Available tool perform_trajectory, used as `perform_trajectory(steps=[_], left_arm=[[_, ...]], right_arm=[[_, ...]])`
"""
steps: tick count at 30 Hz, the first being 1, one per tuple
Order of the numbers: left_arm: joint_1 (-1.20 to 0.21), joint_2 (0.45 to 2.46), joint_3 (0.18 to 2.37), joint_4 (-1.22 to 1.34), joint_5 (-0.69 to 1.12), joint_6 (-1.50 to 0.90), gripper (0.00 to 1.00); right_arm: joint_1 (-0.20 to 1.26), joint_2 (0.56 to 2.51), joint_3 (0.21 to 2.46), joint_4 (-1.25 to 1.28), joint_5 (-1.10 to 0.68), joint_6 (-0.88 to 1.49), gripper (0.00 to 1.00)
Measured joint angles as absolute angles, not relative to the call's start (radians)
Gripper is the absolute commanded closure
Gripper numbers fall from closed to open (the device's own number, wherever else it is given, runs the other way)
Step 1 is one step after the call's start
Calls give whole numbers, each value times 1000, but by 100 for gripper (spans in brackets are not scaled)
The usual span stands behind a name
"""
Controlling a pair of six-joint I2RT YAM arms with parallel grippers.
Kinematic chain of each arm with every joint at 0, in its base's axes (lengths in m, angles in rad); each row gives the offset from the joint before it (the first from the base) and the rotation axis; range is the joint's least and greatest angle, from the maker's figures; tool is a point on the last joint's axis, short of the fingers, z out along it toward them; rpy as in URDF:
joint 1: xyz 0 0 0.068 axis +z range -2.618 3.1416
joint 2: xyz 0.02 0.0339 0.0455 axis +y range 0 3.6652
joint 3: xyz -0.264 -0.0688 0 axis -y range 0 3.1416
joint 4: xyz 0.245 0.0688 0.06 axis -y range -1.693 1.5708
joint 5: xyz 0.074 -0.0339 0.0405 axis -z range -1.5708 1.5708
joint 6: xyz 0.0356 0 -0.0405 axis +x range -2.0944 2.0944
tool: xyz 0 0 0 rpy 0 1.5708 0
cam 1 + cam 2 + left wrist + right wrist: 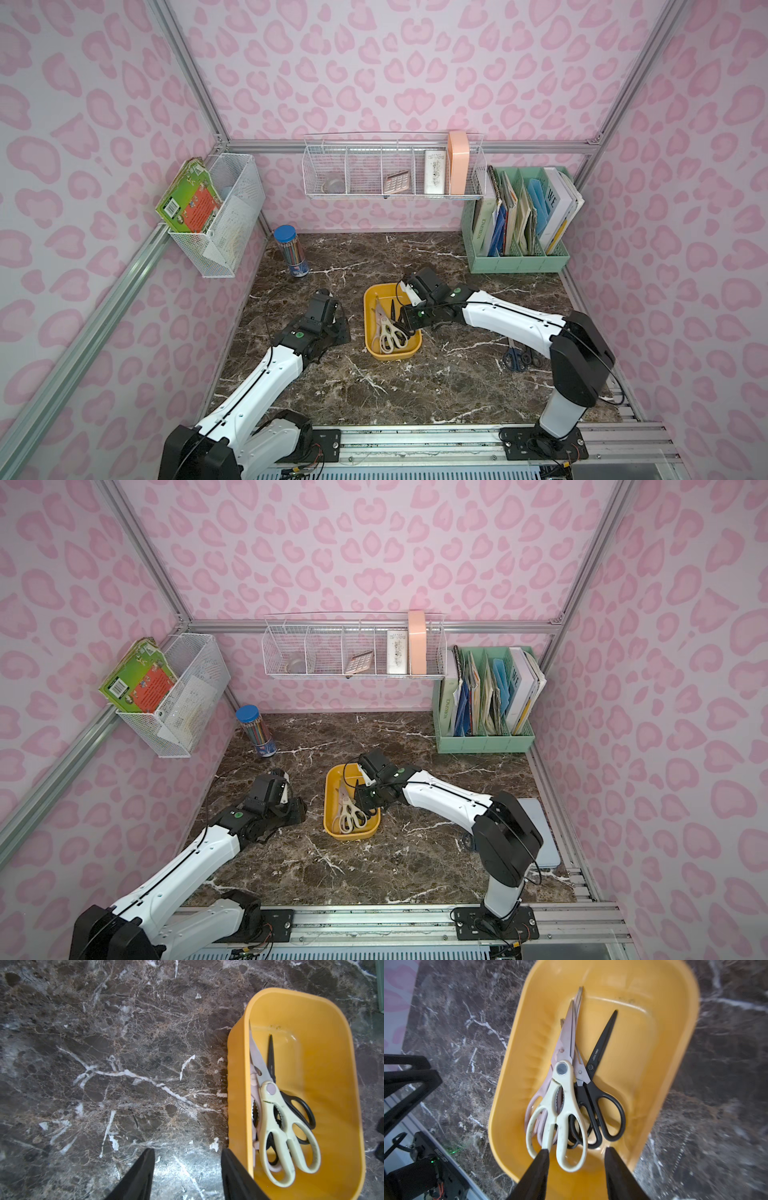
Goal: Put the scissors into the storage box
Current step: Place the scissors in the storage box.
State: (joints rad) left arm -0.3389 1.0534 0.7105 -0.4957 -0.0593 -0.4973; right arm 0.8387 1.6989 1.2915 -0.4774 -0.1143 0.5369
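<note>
The yellow storage box [368, 328] [328, 812] stands mid-table. In it lie cream-handled shears [562, 1105] [278, 1122] on top of a pale pink pair [536, 1103], with black-handled scissors [600, 1093] beside them and another black pair partly hidden beneath. My right gripper [577, 1150] [409, 322] hovers open over the box's near end, nothing between its fingers. My left gripper [188, 1150] [338, 328] is open over bare marble just left of the box. A dark blue pair [512, 357] and a black pair [532, 357] lie on the table behind the right arm.
A mint-green file organizer [515, 257] stands at the back right and a blue-lidded pencil tube [291, 253] at the back left. White wire baskets [395, 174] [224, 216] hang on the walls. A flat grey pad [540, 837] lies at the right edge.
</note>
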Motion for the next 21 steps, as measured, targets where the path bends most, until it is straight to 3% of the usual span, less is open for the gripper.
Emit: perform_trajectory(steps=[4, 11, 21], left_arm=[[-400, 1052, 799, -521, -47, -452, 42], [-713, 1161, 990, -480, 4, -277, 42], [-903, 1488, 1136, -401, 187, -175, 43]], right_arm=[[713, 1509, 1133, -463, -67, 530, 52], [316, 1313, 778, -534, -76, 527, 56], [231, 1291, 699, -596, 57, 646, 56]])
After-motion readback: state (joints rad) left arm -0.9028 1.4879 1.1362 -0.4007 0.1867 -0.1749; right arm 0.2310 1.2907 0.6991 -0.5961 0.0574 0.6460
